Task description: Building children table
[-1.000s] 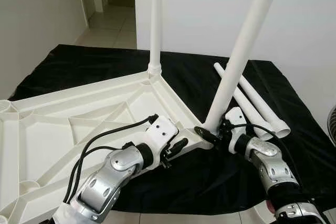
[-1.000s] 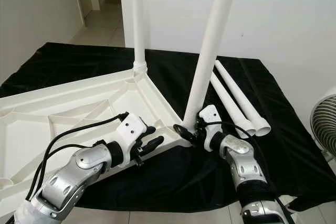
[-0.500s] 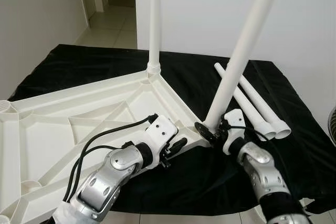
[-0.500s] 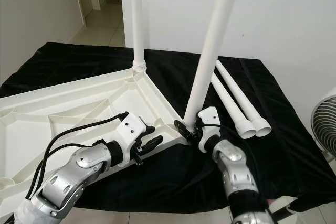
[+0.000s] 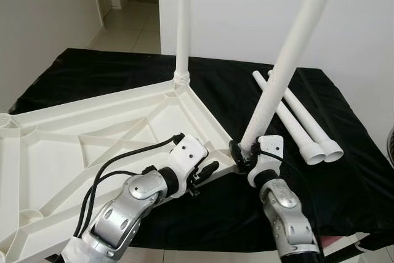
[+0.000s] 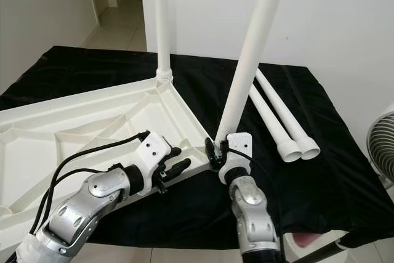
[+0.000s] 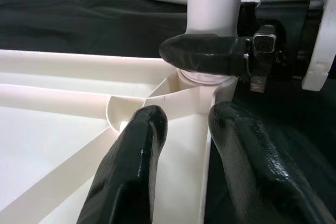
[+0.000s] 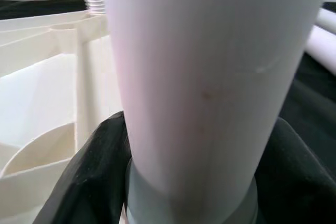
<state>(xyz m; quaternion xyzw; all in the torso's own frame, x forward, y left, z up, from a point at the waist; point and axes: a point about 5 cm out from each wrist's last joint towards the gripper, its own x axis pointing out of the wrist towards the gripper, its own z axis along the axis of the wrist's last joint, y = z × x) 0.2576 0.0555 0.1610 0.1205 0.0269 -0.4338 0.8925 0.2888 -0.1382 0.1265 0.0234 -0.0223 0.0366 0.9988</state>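
Observation:
The white plastic tabletop [image 5: 74, 170] lies upside down on a black cloth [image 5: 92, 72]. One white leg [image 5: 182, 23] stands upright in its far corner socket. A second leg [image 5: 280, 72] leans to the right out of the near corner socket. My right gripper [image 5: 241, 151] is shut on this leg's base; in the right wrist view the leg [image 8: 210, 77] sits between its fingers [image 8: 89, 171]. My left gripper [image 5: 209, 169] is open at the tabletop's rim [image 7: 205, 150] just beside that corner, one finger [image 7: 136, 171] on each side.
Two loose white legs [image 5: 301, 121] lie side by side on the cloth, right of the tilted leg. A fan [image 6: 383, 152] stands off the right edge. A white wall rises behind, and a corridor [image 5: 123, 4] opens at the back left.
My right forearm has swung leftward and toward me, its gripper turning around the base of the tilted leg. The left gripper has stayed open at the rim.

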